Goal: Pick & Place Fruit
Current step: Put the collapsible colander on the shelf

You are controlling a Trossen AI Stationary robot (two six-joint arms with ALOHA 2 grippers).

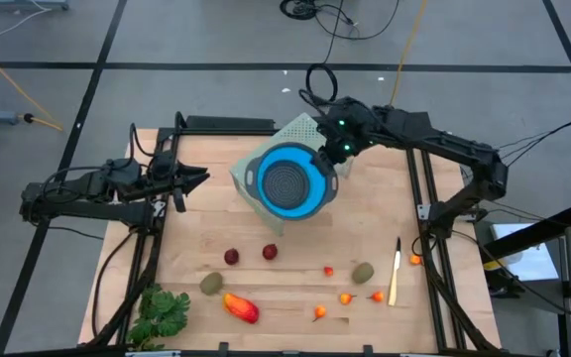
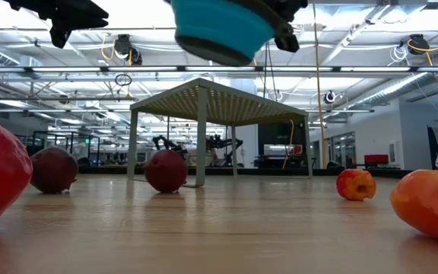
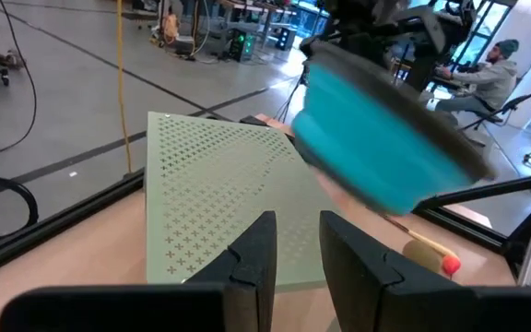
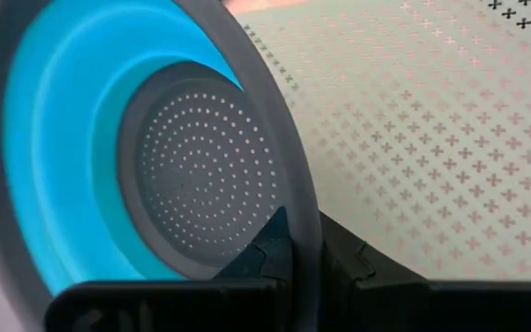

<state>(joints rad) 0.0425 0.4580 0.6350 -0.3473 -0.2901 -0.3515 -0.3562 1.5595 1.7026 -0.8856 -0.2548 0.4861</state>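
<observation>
Fruit lies scattered along the near half of the wooden worktop (image 1: 295, 213): two dark-red balls (image 1: 231, 257) (image 1: 270, 252) close together, an olive-brown oval (image 1: 211, 284) just beside a longer red-orange piece (image 1: 241, 307), a second olive oval (image 1: 363, 272) farther toward the right side, and several tiny orange-red pieces (image 1: 346, 297) strung between them. A thin yellow stick (image 1: 395, 278) rests near the second oval, and a leafy green bunch (image 1: 162, 312) sits at the front left corner. None of the fruit is touched by either arm.

Above the middle of the worktop, the right pincer (image 1: 333, 157) is clamped tight on the grey rim of a blue colander (image 1: 290, 181) — one finger inside the bowl, one outside, as the right wrist view shows — and holds it in the air, tilted, clear of the wood in the low view. Beneath and behind the colander stands a pale green perforated rack (image 1: 300, 129), raised on legs.

The left pincer (image 1: 198, 179) hangs over the left side of the worktop, pointing toward the rack; its fingers (image 3: 256, 244) stand a narrow gap apart and hold nothing. Beyond the worktop, a seated person (image 3: 491, 78) is visible in the room.
</observation>
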